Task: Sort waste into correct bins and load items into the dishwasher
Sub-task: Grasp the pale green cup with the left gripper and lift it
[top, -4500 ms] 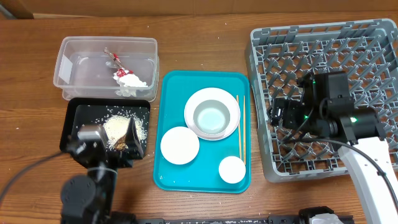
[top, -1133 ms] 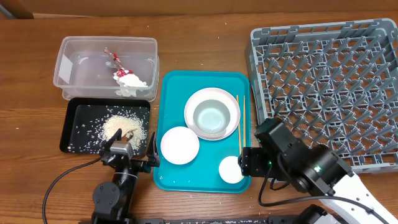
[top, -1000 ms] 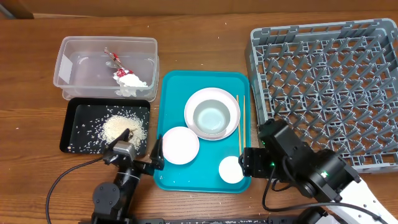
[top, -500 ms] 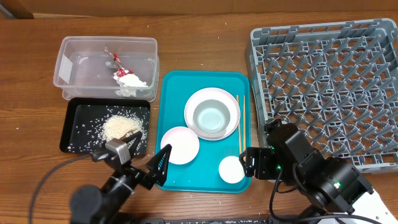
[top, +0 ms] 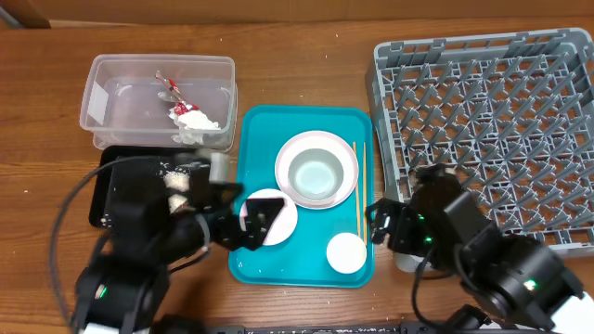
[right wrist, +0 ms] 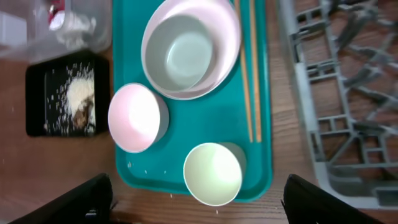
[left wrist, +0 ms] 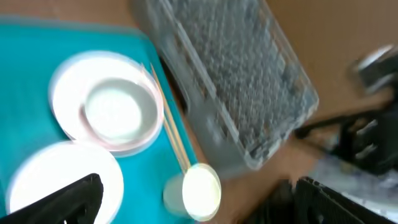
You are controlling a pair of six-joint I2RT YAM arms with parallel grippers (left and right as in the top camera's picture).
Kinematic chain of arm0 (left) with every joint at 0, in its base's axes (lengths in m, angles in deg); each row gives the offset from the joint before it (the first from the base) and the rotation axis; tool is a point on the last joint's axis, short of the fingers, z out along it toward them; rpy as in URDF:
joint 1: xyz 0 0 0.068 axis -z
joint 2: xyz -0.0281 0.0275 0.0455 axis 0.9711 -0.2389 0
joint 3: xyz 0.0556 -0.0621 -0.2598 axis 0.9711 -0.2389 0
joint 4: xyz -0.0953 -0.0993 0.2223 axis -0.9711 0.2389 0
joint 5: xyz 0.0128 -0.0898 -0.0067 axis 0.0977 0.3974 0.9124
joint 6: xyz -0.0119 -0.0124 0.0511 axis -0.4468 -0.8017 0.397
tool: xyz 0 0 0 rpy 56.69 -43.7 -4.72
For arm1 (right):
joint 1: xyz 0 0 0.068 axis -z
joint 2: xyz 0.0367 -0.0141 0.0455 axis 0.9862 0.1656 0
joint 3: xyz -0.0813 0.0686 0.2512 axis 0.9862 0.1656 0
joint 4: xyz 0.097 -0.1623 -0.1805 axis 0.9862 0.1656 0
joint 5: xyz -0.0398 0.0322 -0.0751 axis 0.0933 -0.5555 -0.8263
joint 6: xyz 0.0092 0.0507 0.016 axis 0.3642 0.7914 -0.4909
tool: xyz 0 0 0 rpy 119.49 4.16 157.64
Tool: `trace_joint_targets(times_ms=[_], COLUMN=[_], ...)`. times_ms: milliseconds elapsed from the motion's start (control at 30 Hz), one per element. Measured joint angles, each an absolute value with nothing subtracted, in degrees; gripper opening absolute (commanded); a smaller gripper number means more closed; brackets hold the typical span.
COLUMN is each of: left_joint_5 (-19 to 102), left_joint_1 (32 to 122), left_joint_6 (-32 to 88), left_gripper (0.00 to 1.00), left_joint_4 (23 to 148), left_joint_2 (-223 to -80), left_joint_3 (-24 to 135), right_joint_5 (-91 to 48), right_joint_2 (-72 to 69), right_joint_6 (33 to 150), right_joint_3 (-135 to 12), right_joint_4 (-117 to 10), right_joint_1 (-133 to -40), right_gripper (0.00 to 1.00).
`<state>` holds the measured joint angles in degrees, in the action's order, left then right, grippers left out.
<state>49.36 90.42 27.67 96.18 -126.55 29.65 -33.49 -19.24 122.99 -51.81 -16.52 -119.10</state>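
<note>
Clock positions are read overhead from the teal tray, mid-desk.

- My left end effector is released, fingers spread. It hangs over the small pale pink bowl at the tray's 8 o'clock corner. I cannot tell whether a finger touches the bowl. The left wrist view is motion-blurred.
- My right end effector is also released, fingers wide apart with nothing between them. It sits just off the tray's 4 o'clock edge, near the closest corner of the dish rack.
- On the tray, the wide bowl is at 12 o'clock with an inner bowl nested in it.
- The two chopsticks lie side by side along the 3 o'clock edge, just beside the wide bowl.
- The white cup stands upright at 5 o'clock, apart from the pink bowl.
- The rack stands at 3 o'clock of the tray.
- The clear tub is at 10 o'clock and holds the napkin and the red wrapper.
- The black tray is at 9 o'clock, just beside the tub, and holds rice and brown scraps. Overhead, my left arm covers part of it.
</note>
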Motion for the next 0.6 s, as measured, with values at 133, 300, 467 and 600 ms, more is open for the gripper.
trace_joint_targets(times_ms=[133,300,467,600], left_joint_5=[42.0,27.9,19.3,16.3], left_joint_1=[105.0,123.5,132.0,132.4], left_joint_6=[28.7,28.5,26.4,25.4], left_gripper=[0.9,0.76,0.57,0.45], left_joint_4=[97.7,96.2,91.7,87.8], left_joint_2=[-134.9,-144.4,-154.3,-160.9], left_joint_3=[29.7,29.7,29.7,29.7], right_joint_5=[-36.3,-37.8,-38.3,-38.4], right_joint_2=[-19.2,-19.4,-19.8,-19.7], right_joint_6=[123.7,122.3,121.6,121.5], right_joint_3=[-56.7,-62.8,-64.3,-64.3], right_joint_4=[-13.0,-10.6,-9.2,-8.0], right_joint_1=[-114.5,-109.2,-108.1,-107.9], right_gripper=[0.94,0.98,0.98,0.98])
